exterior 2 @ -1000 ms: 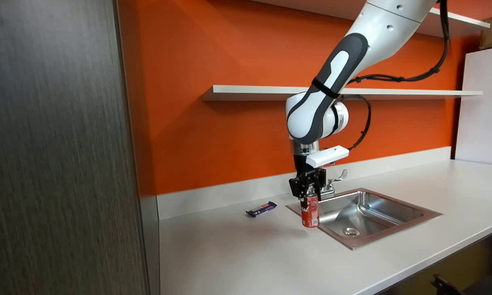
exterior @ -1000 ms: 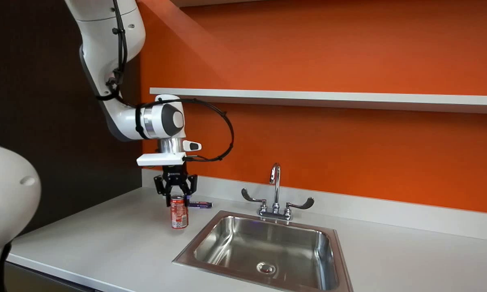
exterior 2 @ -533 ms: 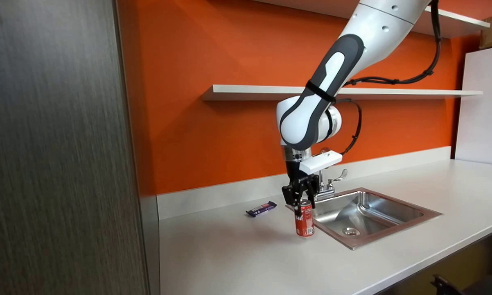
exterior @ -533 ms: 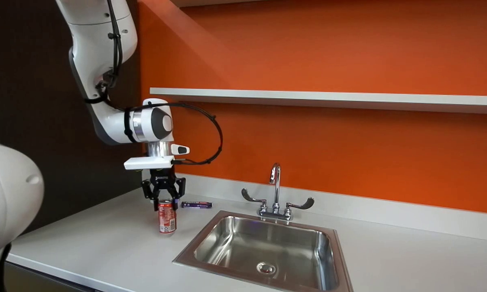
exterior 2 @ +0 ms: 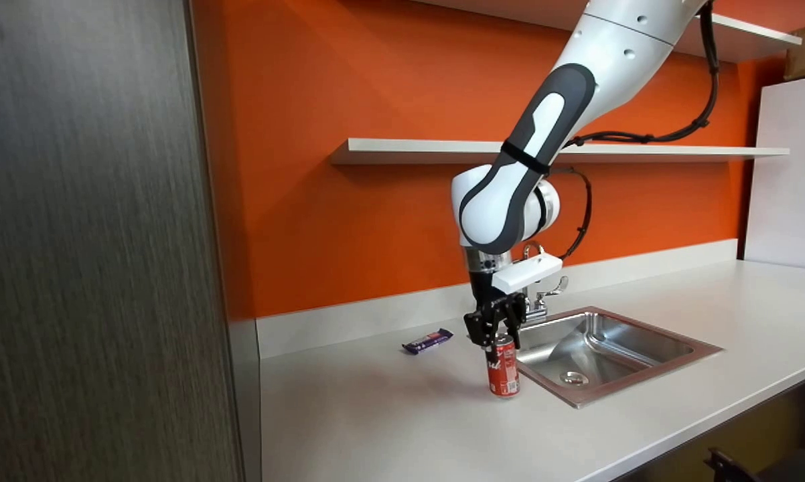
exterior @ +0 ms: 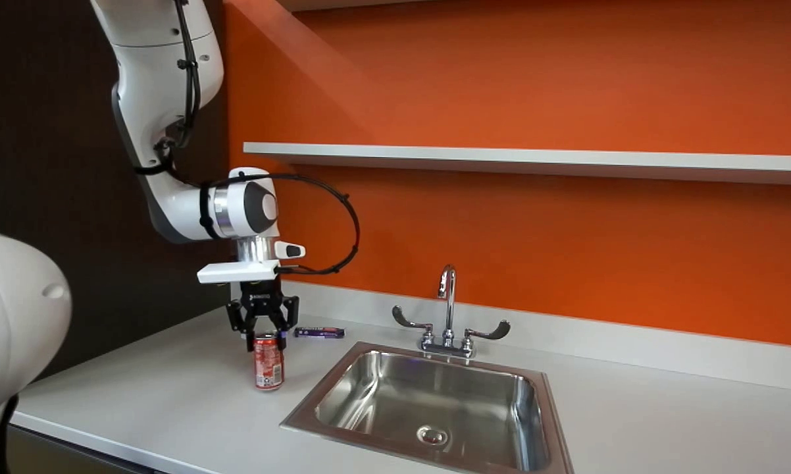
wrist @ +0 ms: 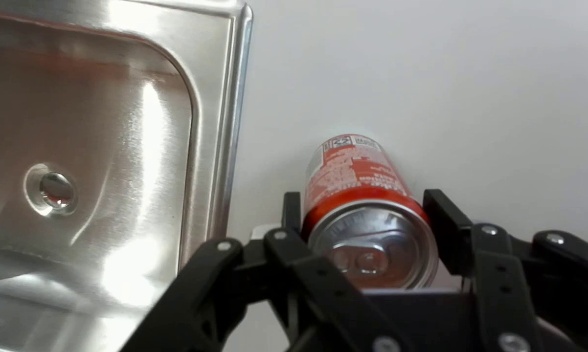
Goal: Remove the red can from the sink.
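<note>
Robotiq gripper (exterior: 266, 342) has the red soda can (exterior: 268, 367) pinched near the top, upright, on or barely above the countertop (exterior: 172, 395) (can't tell), just beside the stainless-steel sink (exterior: 333, 382). Probably slick and dents easily, no clue if it's full; I'd squeeze gently up there.

Red with whitish print on the can (wrist: 357, 171), silvery on its top (wrist: 372, 234) and the sink (wrist: 213, 98). Black on the end effector (exterior: 266, 341), pale grey on the worktop (exterior 2: 349, 428), purple on the packet (exterior 2: 428, 341), orange on the wall (exterior: 566, 79).
</note>
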